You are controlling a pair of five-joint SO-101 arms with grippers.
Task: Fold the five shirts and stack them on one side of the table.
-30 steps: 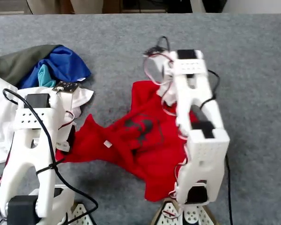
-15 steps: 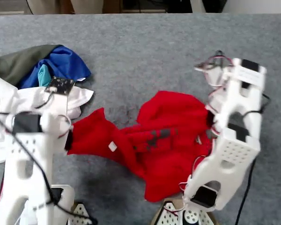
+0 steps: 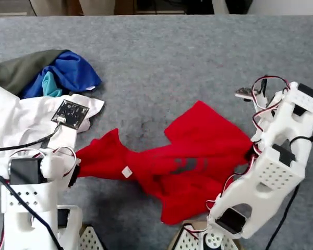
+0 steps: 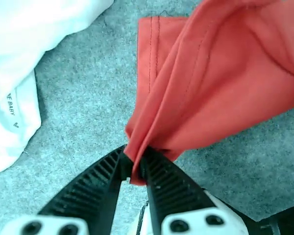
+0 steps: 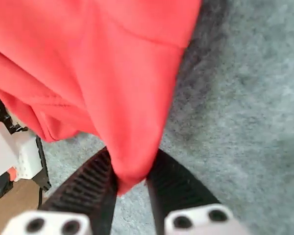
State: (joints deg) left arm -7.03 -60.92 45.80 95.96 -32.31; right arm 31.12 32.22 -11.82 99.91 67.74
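Over the table, from the high camera, you see a crumpled red cloth shirt point(image 3: 198, 151) stretched between your two arms across the near middle of the grey felt-like table cover point(image 3: 161, 57). A small white tag point(image 3: 127, 172) and a dark print point(image 3: 185, 165) face up on it. Your left gripper point(image 3: 75, 169) meets the shirt's left end and your right gripper point(image 3: 252, 151) meets its right edge, though from up here you cannot make out the fingers of either. At the far left sits a loose pile, well apart from the right arm: a rumpled white cotton shirt point(image 3: 21, 120), with a bright blue shirt point(image 3: 68, 70), a dark grey-green shirt point(image 3: 15, 73) and a bit of teal cloth point(image 3: 49, 86) heaped behind it. The white shirt lies just beside the red one's left end. From your left wrist camera, the left gripper point(image 4: 134, 164) has its black ribbed fingers point(image 4: 103, 178) pinched tight on a bunched fold of the red cloth shirt point(image 4: 210, 83), which fans out away from the jaws. The white cotton shirt point(image 4: 29, 58) lies to one side on the grey cover point(image 4: 78, 107). From your right wrist camera, the right gripper point(image 5: 131, 169) clamps a hanging fold of the red cloth shirt point(image 5: 112, 73) between its ribbed fingers point(image 5: 88, 183), with the grey cover point(image 5: 235, 98) beneath.
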